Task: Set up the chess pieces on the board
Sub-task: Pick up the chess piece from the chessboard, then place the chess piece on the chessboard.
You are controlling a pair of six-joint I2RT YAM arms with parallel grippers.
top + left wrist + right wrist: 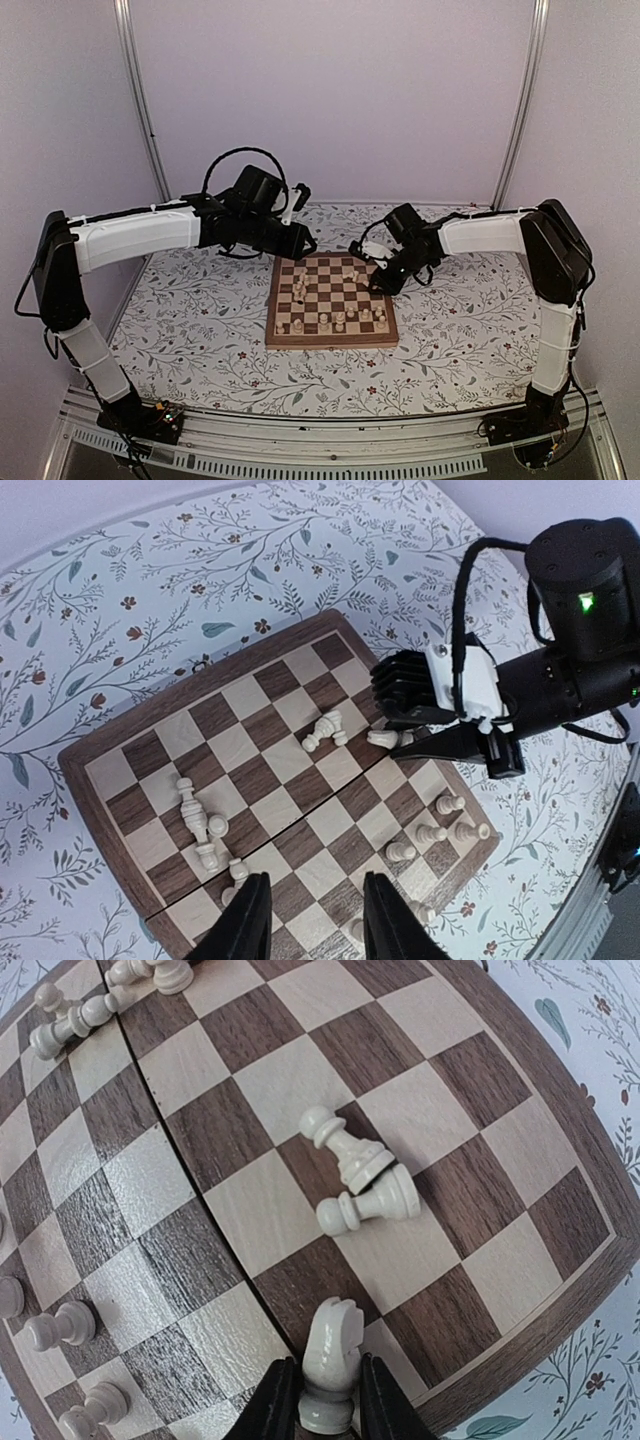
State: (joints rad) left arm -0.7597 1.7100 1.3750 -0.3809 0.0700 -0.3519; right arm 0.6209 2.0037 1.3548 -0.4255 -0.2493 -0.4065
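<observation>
The board [450, 1080] bears toppled chess pieces [350, 1155]; the right end effector [328, 1390] clasps one.

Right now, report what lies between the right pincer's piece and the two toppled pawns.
Nothing: the right wrist view shows only bare board squares between the piece and the pawns.

Top view: chess pieces [340, 320] on the board [330, 341] too small to tell their kinds; board's far right corner hidden under right gripper [381, 283]
Left wrist view: board's bottom corner out of frame; left gripper's fingers [245, 925] are cut by the frame edge
Right wrist view: most of the board's outline runs out of frame; kind of gripped piece [330, 1360] unclear
</observation>
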